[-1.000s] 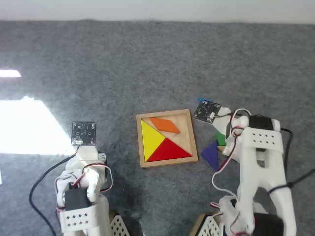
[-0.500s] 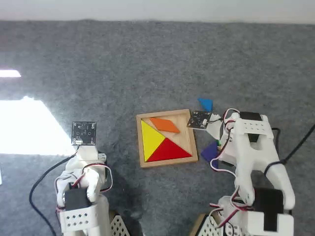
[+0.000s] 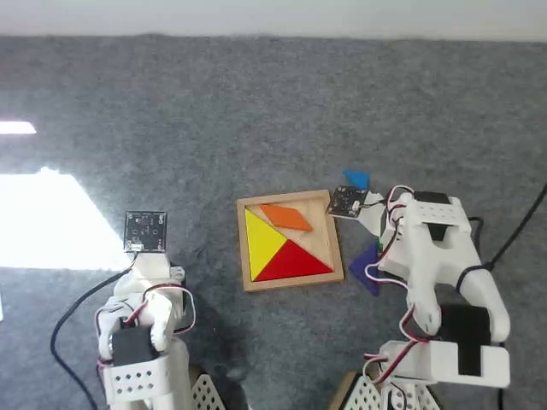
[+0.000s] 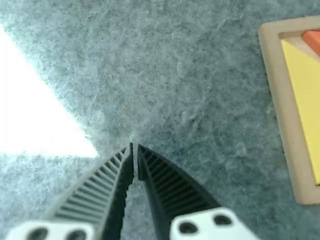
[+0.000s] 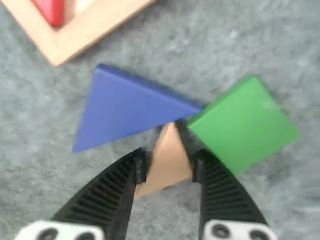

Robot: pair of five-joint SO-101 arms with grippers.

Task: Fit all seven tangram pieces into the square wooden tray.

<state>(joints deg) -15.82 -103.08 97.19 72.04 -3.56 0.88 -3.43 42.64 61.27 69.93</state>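
Left gripper [image 4: 134, 150]: fingers pressed together, holding nothing; over bare carpet [image 3: 171, 111] left of the tray.
Tray [image 3: 242, 248]: on the carpet between the two arms, partly filled.
In tray: yellow triangle [image 3: 261, 242] at left, red triangle [image 3: 293, 260] along the side nearest the arms, orange piece [image 3: 286, 217] along the far side (some wood floor bare).
Blue triangle [image 3: 356, 179]: on carpet, just off the tray's far right corner.
Right gripper [image 5: 167, 165]: right of the tray, fingers narrowed onto a tan triangle [image 5: 169, 150], one against each side.
Purple triangle [image 5: 127, 112], green square [image 5: 242, 125]: on carpet, corners meeting at the tan tip.
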